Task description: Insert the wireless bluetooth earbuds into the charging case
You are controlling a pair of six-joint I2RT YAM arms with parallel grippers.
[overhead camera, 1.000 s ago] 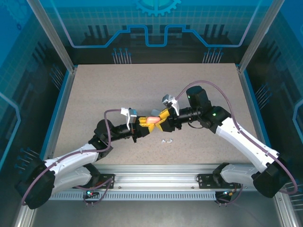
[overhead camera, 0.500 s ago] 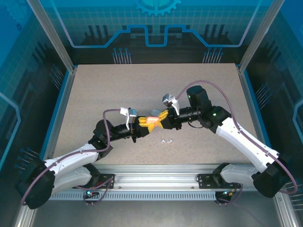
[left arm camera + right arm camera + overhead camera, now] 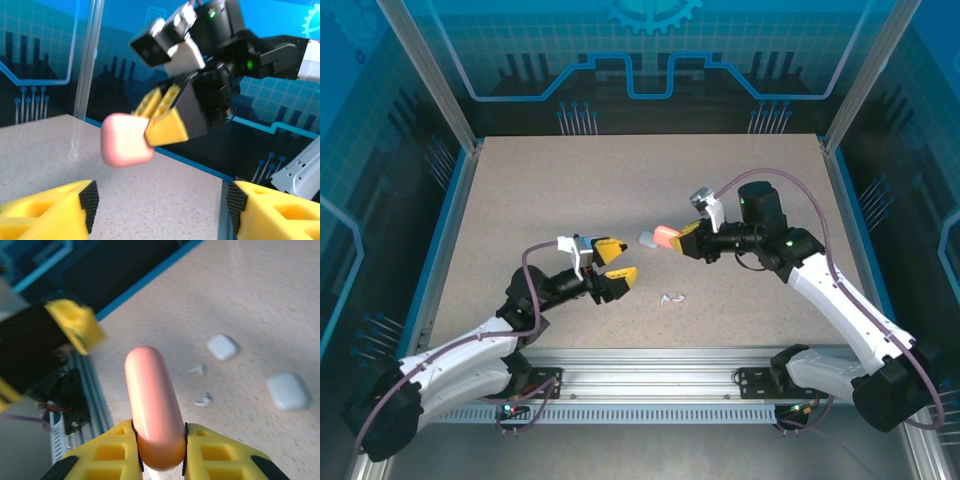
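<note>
Now the left gripper (image 3: 618, 262) is hovering over the near middle of the table (image 3: 520, 190), its yellow jaws standing wide apart with nothing between them. Just to its right, two white earbuds (image 3: 670, 298) are lying loose and close together on the surface. Farther right, the right gripper (image 3: 684, 238) is clamping a closed salmon-pink charging case (image 3: 664, 236) above the table, its free end pointing left. Two white cases (image 3: 222, 347) are lying on the table too

Bright, even light from above, with faint soft shadows on the table (image 3: 520, 200). Close up, the pink case (image 3: 125, 140) is blurred, and pale glare lies on the table just left of it.
</note>
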